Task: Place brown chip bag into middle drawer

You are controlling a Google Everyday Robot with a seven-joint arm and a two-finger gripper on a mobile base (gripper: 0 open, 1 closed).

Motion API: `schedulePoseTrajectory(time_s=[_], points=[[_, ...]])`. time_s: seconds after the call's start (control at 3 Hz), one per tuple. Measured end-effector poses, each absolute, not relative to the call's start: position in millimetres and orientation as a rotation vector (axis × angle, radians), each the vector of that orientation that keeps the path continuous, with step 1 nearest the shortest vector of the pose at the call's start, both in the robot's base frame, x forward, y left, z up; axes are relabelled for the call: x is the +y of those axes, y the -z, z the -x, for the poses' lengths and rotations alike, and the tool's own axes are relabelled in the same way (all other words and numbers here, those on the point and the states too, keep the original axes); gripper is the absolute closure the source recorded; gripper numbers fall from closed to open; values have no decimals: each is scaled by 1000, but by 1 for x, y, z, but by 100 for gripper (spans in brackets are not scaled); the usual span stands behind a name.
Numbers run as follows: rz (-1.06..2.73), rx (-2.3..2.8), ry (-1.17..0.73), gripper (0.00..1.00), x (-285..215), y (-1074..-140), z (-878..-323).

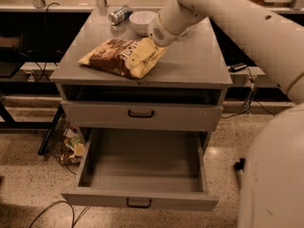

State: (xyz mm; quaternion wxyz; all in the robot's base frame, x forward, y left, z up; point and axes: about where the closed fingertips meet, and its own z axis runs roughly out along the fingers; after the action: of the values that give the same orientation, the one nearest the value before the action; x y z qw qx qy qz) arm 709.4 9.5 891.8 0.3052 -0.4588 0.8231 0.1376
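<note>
The gripper (pixel 144 57) is at the chip bag (pixel 110 56) by the front edge of the cabinet top (pixel 199 56). A bowl (pixel 141 20) and can (pixel 119 14) crowd its back-left corner. Its right side and the pulled-out drawer (pixel 142 167) lie free.

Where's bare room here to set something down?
The cabinet top is bare right of the brown chip bag, and the open middle drawer holds nothing. Crowded: the back, with white bowl and can, and where the gripper meets the bag.

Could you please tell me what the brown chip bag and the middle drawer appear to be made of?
The brown chip bag looks like crinkly foil film: creased and faintly glossy. The middle drawer seems painted grey metal: flat, matte, thin walls. The gripper hangs over the bag's yellow end.
</note>
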Motion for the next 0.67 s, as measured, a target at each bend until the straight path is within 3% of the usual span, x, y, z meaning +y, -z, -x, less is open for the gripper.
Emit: schedulePoseTrajectory(time_s=[0.33, 0.67], points=[[1193, 2193, -362, 0, 21, -880, -726], [1198, 2199, -364, 19, 34, -872, -736]])
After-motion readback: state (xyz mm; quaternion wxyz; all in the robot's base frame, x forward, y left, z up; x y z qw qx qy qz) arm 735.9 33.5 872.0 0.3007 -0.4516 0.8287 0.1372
